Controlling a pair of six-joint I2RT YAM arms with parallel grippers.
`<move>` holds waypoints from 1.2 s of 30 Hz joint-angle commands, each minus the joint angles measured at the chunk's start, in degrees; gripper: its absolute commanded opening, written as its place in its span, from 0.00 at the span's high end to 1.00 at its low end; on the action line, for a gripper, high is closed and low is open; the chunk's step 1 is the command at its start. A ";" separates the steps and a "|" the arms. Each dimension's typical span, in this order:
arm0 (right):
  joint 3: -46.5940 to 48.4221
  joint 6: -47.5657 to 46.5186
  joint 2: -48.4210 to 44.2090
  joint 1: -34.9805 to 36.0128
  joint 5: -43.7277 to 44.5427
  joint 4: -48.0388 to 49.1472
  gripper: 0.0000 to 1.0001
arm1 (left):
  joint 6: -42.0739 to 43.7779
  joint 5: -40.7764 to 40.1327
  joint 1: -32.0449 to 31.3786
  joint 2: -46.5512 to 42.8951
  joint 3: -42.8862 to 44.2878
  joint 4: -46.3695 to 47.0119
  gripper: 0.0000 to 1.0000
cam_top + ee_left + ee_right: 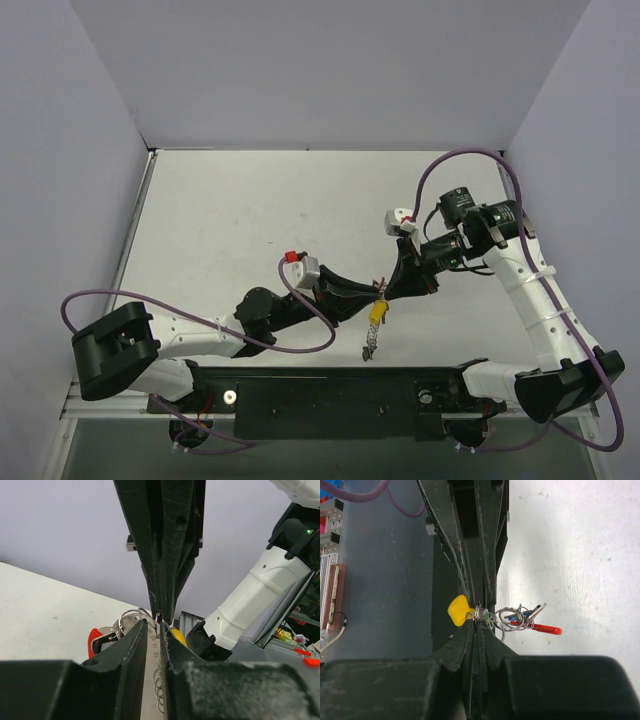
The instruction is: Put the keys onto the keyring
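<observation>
The keyring (512, 619) is a tangle of thin silvery rings held in the air between both grippers. My right gripper (479, 620) is shut on a ring wire at its tips. My left gripper (159, 627) comes in from the opposite side, its jaws opening around the same rings. In the top view the grippers meet tip to tip, left (372, 292) and right (388, 290). The yellow key (459, 610) hangs right at the pinch point; it also shows in the top view (376, 312). A red key (545, 628) and a blue one hang on the rings. The chain (370, 348) dangles below.
Purple cables (300, 310) loop around both arms. The black base bar (340, 400) runs along the near edge under the grippers. White walls close off the table at the left, back and right.
</observation>
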 commanded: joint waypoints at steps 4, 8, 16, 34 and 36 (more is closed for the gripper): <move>0.27 7.26 -0.80 0.99 7.05 -0.08 1.00 | 0.74 -1.23 1.66 -9.57 -0.99 -12.05 0.62; 0.89 6.47 -0.19 2.39 9.07 -0.52 1.00 | 5.22 -1.41 2.01 -16.33 -0.38 -23.92 0.54; 6.51 -6.78 4.56 5.74 11.71 -12.01 1.00 | 12.78 5.61 2.28 -14.50 7.43 -36.67 0.51; 6.08 -13.22 4.30 8.20 12.06 -15.99 1.00 | 14.36 10.28 2.37 -7.03 12.19 -33.07 0.61; 5.81 -13.66 4.21 8.55 11.98 -16.16 1.00 | 15.07 10.28 2.63 -7.12 12.45 -34.04 0.62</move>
